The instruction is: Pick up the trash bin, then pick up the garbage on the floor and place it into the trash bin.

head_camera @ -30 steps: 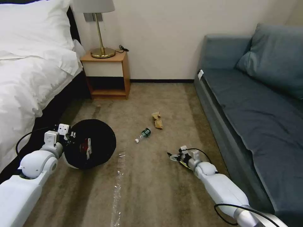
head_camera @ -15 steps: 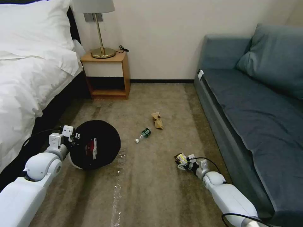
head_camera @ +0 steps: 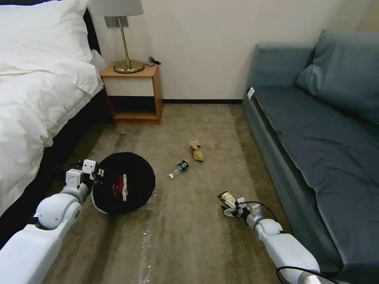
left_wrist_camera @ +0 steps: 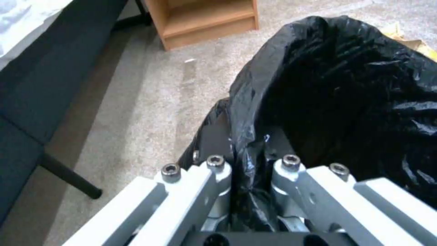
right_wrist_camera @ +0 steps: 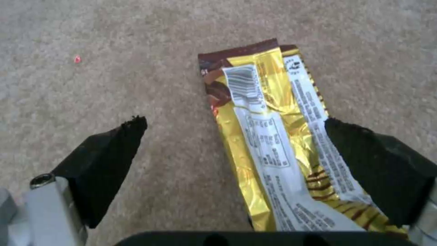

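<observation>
Round white plastic trash bin (head_camera: 98,203) with crinkled black liner, rim pinched in clenched left gripper (left_wrist_camera: 248,164), carpet at 8 o'clock; yellow-and-black foil snack wrapper (right_wrist_camera: 278,143) between spread right gripper (right_wrist_camera: 237,150) pads, at 5 o'clock; likely risk: thin foil slipping free on closing.

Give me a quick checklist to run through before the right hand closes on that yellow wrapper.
1. Left hand clamped on the black-lined round white trash bin's rim: ok.
2. Right hand open wide: ok.
3. Crinkled yellow-and-black snack wrapper between the fingers: ok, though it lies close to one finger, off centre.
4. Wrapper lifted off the beige carpet: not yet.
5. Bin mouth open to receive: ok; a red-and-white wrapper already lies inside.
6. Small clear green-labelled bottle and crumpled brown paper left on floor: not ok.
</observation>
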You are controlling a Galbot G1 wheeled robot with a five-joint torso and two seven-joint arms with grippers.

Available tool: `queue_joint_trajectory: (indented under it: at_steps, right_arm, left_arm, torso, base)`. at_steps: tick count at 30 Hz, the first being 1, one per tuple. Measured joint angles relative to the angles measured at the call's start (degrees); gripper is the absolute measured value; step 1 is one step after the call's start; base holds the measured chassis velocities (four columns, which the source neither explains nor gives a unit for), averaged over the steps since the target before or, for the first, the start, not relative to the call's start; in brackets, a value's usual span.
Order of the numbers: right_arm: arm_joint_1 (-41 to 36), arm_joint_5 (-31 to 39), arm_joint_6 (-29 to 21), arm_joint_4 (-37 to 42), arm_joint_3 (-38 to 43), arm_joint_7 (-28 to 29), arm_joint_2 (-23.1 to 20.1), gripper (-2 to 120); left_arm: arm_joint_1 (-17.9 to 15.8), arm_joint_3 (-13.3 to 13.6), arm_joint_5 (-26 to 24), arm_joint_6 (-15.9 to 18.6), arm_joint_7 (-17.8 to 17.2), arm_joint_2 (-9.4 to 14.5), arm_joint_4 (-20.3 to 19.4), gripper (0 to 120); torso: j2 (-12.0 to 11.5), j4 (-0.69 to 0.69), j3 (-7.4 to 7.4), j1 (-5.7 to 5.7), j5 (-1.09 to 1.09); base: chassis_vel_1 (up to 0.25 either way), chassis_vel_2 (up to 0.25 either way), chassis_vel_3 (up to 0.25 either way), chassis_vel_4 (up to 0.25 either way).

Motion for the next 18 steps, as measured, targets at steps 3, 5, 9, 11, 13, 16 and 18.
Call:
queue_joint_trajectory:
  at_steps: [3,5,9,11,13,16,18]
  right_arm:
    - [0.6,-0.9,0.2,-1.5,0.5,-0.1,0.7,100]
    - [0.8,-1.2,0.3,-2.1,0.7,-0.1,1.0,100]
    - [1.2,-1.5,0.2,-3.0,1.0,-0.1,1.4,100]
    - [1.3,-1.5,0.0,-3.3,1.1,-0.1,1.6,100]
    - [1.3,-1.5,-0.2,-3.4,1.2,-0.1,1.7,100]
    - [1.4,-1.4,-0.6,-3.5,1.3,-0.1,1.8,100]
    - [1.4,-1.3,-0.8,-3.7,1.4,-0.1,1.9,100]
  left_arm:
    - [0.1,0.0,0.0,-0.6,0.2,0.0,0.3,6]
    - [0.2,-0.1,0.0,-0.8,0.3,0.0,0.5,6]
    - [0.4,-0.3,-0.1,-1.3,0.5,0.1,0.9,6]
    - [0.4,-0.4,-0.1,-1.6,0.7,0.3,1.1,6]
    - [0.4,-0.4,-0.2,-1.8,0.8,0.3,1.2,6]
    - [0.2,-0.5,-0.3,-2.2,1.0,0.3,1.5,6]
    - [0.1,-0.4,-0.4,-2.5,1.0,0.2,1.6,6]
  torso:
    - [0.0,0.0,0.0,0.0,0.0]
    - [0.0,0.0,0.0,0.0,0.0]
    - [0.0,0.0,0.0,0.0,0.0]
    - [0.0,0.0,0.0,0.0,0.0]
    - [0.0,0.0,0.0,0.0,0.0]
    - [0.0,0.0,0.0,0.0,0.0]
    - [0.0,0.0,0.0,0.0,0.0]
  base:
    - [0.0,0.0,0.0,0.0]
    - [0.0,0.0,0.0,0.0]
    - [0.0,0.0,0.0,0.0]
    - [0.0,0.0,0.0,0.0]
    - [0.0,0.0,0.0,0.0]
    - [0.0,0.0,0.0,0.0]
    - [0.0,0.0,0.0,0.0]
